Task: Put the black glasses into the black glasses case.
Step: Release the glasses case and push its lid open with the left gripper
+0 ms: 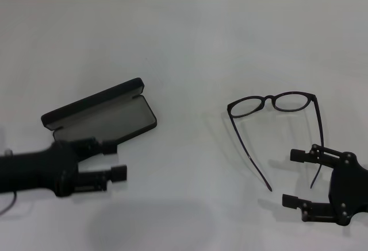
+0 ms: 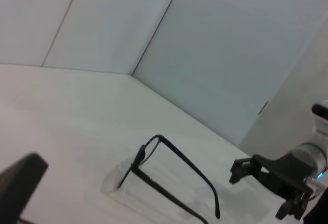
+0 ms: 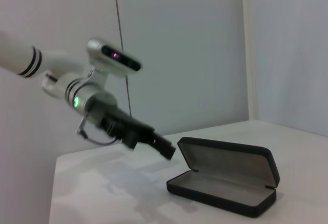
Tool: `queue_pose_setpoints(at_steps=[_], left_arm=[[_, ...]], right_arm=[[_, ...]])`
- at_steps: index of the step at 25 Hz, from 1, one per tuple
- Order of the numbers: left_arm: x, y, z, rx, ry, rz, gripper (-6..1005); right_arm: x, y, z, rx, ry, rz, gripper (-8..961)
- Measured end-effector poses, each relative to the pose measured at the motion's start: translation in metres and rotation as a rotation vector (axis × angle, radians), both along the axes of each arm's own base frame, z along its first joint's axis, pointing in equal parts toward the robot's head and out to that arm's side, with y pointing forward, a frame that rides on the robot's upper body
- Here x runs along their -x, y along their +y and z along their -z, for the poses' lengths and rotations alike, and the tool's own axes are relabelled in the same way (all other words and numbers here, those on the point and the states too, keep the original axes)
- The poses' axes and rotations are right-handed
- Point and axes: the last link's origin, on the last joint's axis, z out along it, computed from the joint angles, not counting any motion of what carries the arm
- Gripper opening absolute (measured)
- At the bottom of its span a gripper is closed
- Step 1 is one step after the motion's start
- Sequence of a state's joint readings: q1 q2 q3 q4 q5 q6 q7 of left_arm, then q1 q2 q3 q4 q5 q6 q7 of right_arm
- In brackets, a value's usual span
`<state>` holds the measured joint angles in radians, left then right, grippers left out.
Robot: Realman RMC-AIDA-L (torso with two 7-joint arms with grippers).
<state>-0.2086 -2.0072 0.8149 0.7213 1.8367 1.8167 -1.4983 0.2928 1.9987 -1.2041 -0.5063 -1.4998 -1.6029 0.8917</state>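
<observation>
Nothing is packed yet: the black glasses (image 1: 275,103) are seen unfolded toward the table's (image 1: 190,38) right side, ungripped, and the black glasses case (image 1: 100,116) lies open left. Right gripper (image 1: 298,177) and left gripper (image 1: 115,160) are held near, jaws apart.

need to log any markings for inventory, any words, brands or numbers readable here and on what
None can be read: no lettering shows on the open black glasses case, on the black glasses, on the left gripper or on the right gripper.
</observation>
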Motion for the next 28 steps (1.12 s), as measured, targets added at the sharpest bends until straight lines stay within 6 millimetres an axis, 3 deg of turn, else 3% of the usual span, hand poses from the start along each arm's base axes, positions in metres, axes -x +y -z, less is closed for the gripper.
queue_pose_setpoints(at_steps=[6,14,19,28], left_arm=[[-0.023,0.024,-0.032,-0.017,0.111,0.047,799],[-0.064,0.075,-0.061,-0.083,0.461,0.134,798],[-0.083,0.096,-0.066,-0.1,0.61,0.201,798],[-0.078,0.102,-0.051,-0.089,0.737,0.227,797]], right_arm=[[0.001,0.0,0.0,0.002,0.003,0.0,838],[0.002,0.0,0.002,0.005,0.004,-0.005,838],[0.003,0.0,0.003,0.008,0.004,-0.008,838],[0.004,0.002,0.004,0.003,0.004,-0.006,838]])
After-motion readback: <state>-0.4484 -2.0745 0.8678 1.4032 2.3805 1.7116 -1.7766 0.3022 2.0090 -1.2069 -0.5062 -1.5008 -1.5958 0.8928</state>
